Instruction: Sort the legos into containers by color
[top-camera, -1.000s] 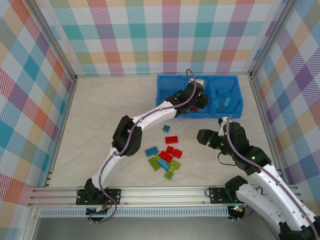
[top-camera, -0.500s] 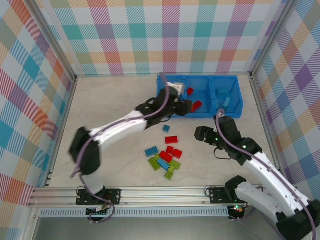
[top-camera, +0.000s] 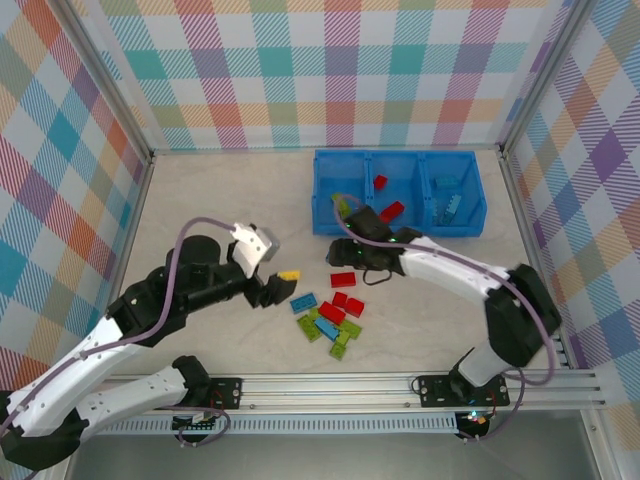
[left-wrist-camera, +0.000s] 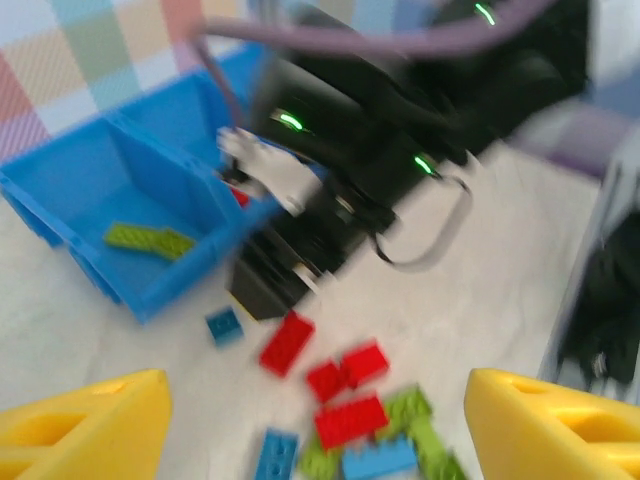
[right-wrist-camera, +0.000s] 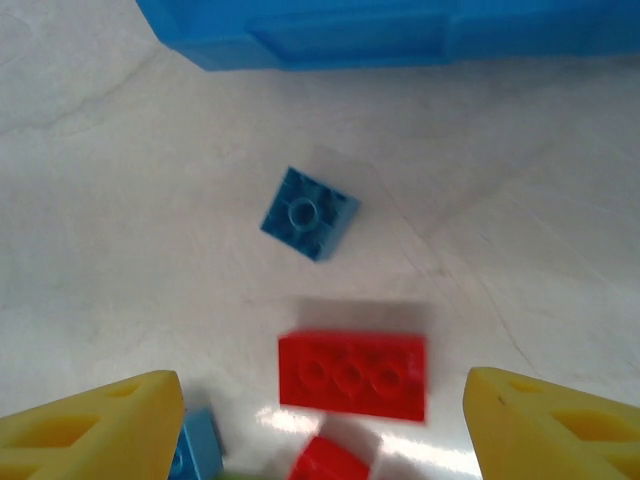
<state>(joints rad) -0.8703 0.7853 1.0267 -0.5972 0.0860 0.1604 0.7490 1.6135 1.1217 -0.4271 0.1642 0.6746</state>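
My right end effector (right-wrist-camera: 322, 410), fingers (right-wrist-camera: 100, 425) open and empty, hangs over the desk (right-wrist-camera: 120, 200) with a red lego (right-wrist-camera: 352, 375) lying between them, its long axis running finger to finger, the blue bin (right-wrist-camera: 400, 35) just beyond.

Boxed in on three sides by pastel plaid panels: back wall (top-camera: 340, 70), left wall (top-camera: 55, 200), right wall (top-camera: 600, 190). Below, a pale, faintly marbled tabletop (top-camera: 220, 195), evenly lit, with faint shadows. Framed by silver aluminium posts (top-camera: 105, 80) at the back corners and a slotted rail (top-camera: 330, 385) along the near edge.
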